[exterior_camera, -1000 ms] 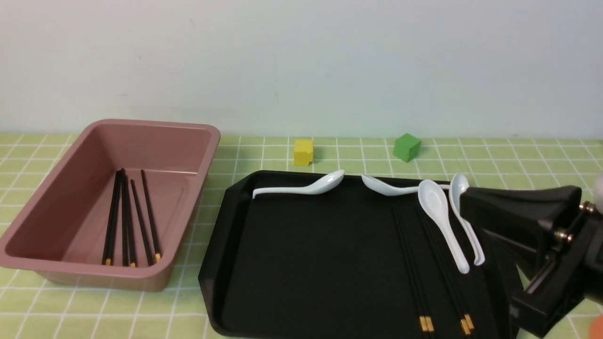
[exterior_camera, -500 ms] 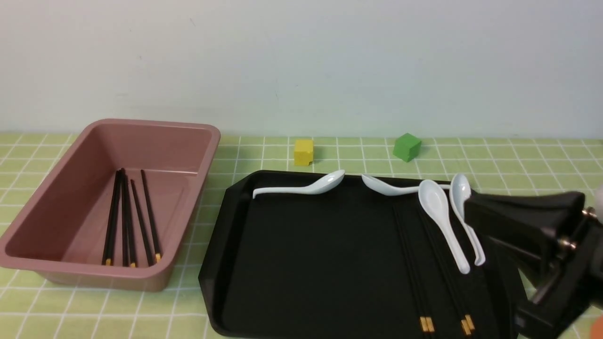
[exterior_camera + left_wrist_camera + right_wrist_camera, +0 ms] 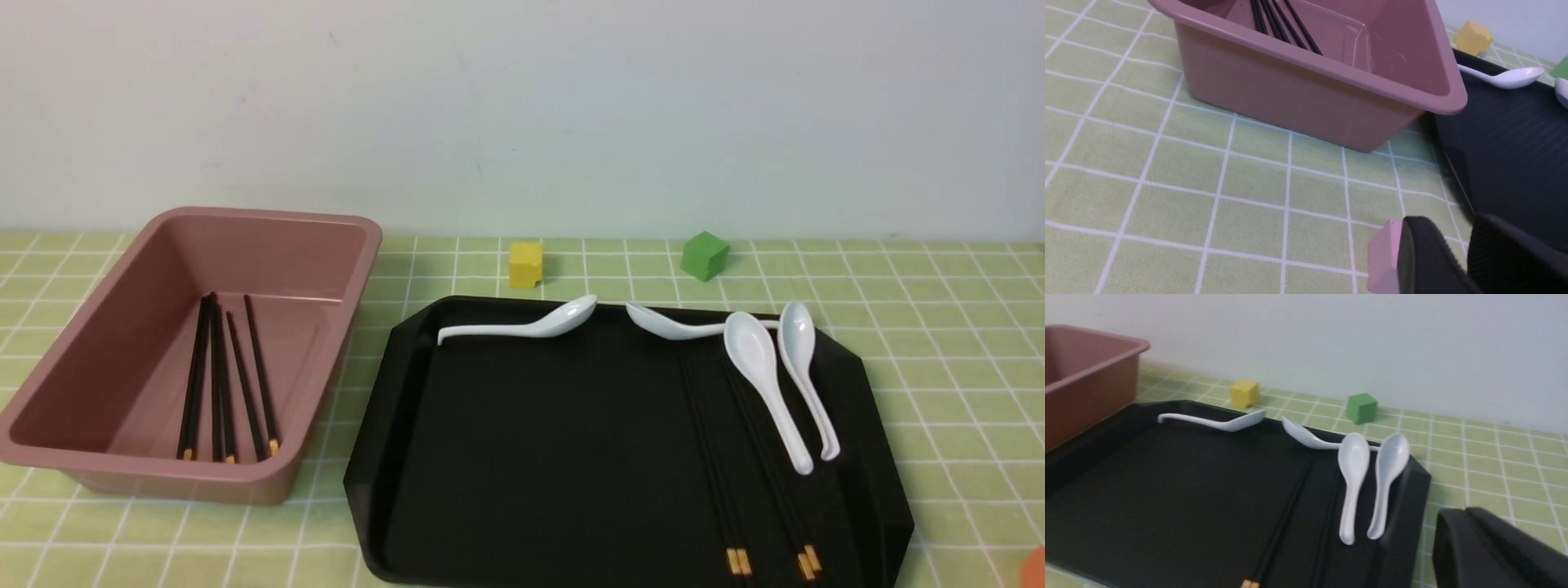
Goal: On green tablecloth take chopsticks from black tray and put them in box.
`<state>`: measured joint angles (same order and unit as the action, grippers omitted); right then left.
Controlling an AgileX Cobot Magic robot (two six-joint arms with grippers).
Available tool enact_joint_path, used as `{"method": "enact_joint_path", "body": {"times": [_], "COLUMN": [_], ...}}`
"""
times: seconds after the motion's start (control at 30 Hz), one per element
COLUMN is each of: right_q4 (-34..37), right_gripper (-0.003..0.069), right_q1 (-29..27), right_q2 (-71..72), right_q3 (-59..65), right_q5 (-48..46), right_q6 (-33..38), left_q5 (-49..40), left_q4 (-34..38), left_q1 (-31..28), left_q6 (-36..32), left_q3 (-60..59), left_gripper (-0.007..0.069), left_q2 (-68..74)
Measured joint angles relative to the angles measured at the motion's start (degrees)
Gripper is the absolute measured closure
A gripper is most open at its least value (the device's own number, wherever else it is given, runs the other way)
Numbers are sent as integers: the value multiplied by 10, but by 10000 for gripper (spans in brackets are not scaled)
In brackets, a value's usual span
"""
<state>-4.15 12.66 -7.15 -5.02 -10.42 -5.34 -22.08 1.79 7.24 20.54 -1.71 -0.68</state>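
Note:
On the green tablecloth (image 3: pixel 939 367), the pink box (image 3: pixel 269 216) stands at the left and holds several black chopsticks (image 3: pixel 220 384). The black tray (image 3: pixel 555 441) lies to its right. Two pairs of chopsticks (image 3: pixel 739 561) lie along the tray's right part, gold tips towards me. Neither gripper shows in the front view. In the left wrist view my left gripper (image 3: pixel 1459 234) is open and empty, above the cloth in front of the box (image 3: pixel 1306 81) and the tray (image 3: pixel 1515 155). In the right wrist view my right gripper (image 3: pixel 1461 514) is shut and empty, just off the tray's (image 3: pixel 1167 486) right edge.
Several white spoons (image 3: pixel 763 376) lie along the tray's far and right side, two beside the chopsticks. A yellow cube (image 3: pixel 526 263) and a green cube (image 3: pixel 704 254) sit behind the tray. A small pink block (image 3: pixel 1384 261) sits beside my left gripper's finger.
My right arm has pulled back from over the tray's right edge, towards the lower right, and has left the front view. Nothing on the tray or in the box has moved.

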Motion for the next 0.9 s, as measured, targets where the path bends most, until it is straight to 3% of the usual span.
{"method": "enact_joint_path", "body": {"times": [0.17,0.43,0.9], "right_q4": [0,3,15], "right_gripper": [622,615,602], "right_q1": [-25,-36,-86], "right_q2": [63,77,77], "right_q3": [58,62,61], "right_q5": [-6,-99,-103], "right_q6": [0,0,0], "left_q5": [0,0,0], "left_q4": [0,0,0], "left_q1": [0,0,0], "left_q6": [0,0,0], "left_q3": [0,0,0], "left_gripper": [438,430,422], "left_q2": [0,0,0]}}
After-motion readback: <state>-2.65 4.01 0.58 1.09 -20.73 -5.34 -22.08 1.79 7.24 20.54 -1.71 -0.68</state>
